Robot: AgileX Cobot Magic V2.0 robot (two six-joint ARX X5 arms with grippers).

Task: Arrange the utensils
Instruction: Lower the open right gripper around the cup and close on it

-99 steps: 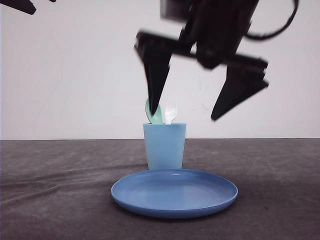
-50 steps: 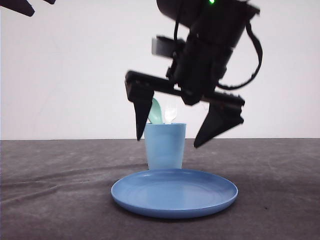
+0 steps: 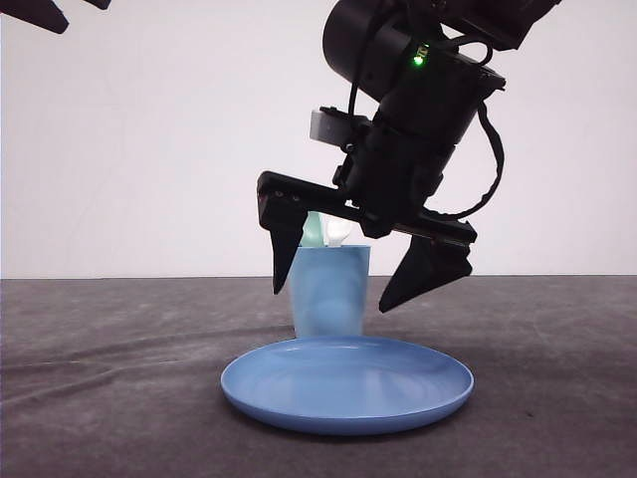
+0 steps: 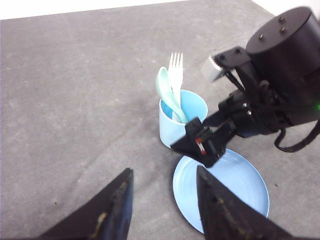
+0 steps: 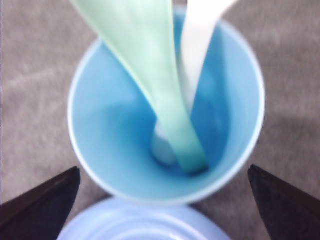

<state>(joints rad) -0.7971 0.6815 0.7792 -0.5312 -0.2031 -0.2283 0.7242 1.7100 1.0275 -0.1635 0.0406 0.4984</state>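
**Right gripper by the cup, both utensils standing inside**

While I hold the right gripper (image 3: 328, 291) spread wide by the cup (image 3: 329, 291), its two fingers straddle the cup's upper part in the front view, one on each side, touching nothing that I can see. The spoon (image 5: 150, 75) and fork (image 5: 200, 45) stand together in the cup, handles down against its bottom, heads leaning out over the far rim as the left wrist view shows them. Their long axes run close to upright, tilted slightly away from the plate (image 3: 347, 383), which sits just in front of the cup.

What the next move turns on, as I judge it: the utensils stand ahead of my right gripper, almost along its approach line, so the fingers would have to close across the handles and not across the cup. My right arm is plainly the nearer one; the left gripper (image 4: 162, 212) hangs well back and high, its fingers apart and empty.

Hard to read from here: the front view hides most of both utensils behind the gripper body, and only a sliver of mint and white shows above the rim. The right wrist view is blurred near the heads, so I cannot tell whether spoon and fork touch each other at the bottom.
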